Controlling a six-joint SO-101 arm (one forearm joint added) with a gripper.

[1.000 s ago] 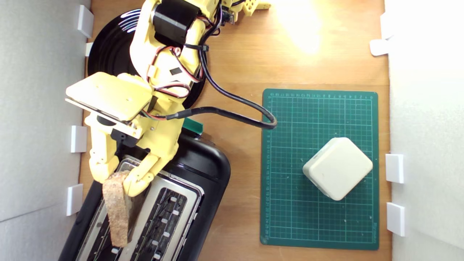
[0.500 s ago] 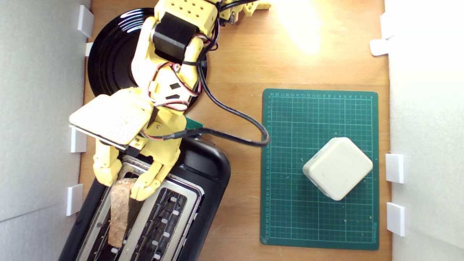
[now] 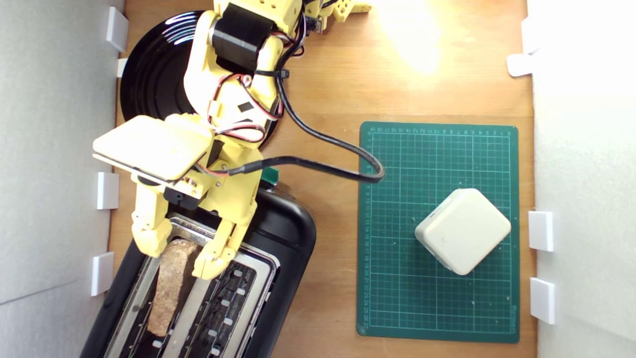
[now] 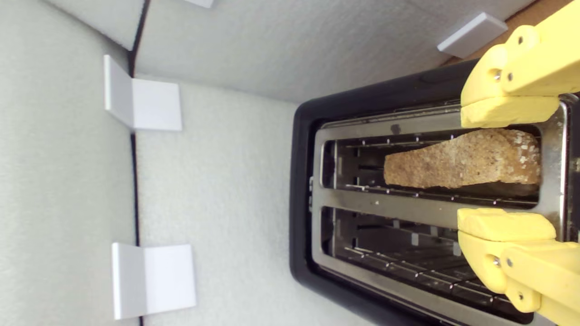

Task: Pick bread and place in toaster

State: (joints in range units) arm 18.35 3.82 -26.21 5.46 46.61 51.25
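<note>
Toaster [image 3: 278,233], glossy black with a silver top, at the bottom left of the exterior view, set at a slant on the wooden worktop [image 3: 328,89], its lower end cut off by the edge of the view; two wire-lined slots side by side, seen clearly in the wrist view [image 4: 312,199]. Bread [image 3: 169,286], one piece with a brown grainy crust uppermost, standing on edge inside the slot nearer the exterior view's left, sunk between the wires with its crust about level with the metal top; the wrist view shows it [image 4: 462,158] lying along the slot's length, tapering toward one end. Other slot holds nothing. Gripper [image 3: 181,253], yellow, directly above the bread's upper end, jaws spread wide, one finger on each side of the occupied slot and clear of the crust, holding nothing; in the wrist view [image 4: 503,165] the two fingers frame the bread without touching it. Green mat [image 3: 392,308], gridded, to the exterior view's right of the toaster, flat on the worktop. Cream block [image 3: 463,231], rounded square, resting on the mat. Black cable [image 3: 323,139], looping from the arm to the mat's near corner. Black plate [image 3: 154,74], round, farther back at upper left, partly hidden beneath the arm.
</note>
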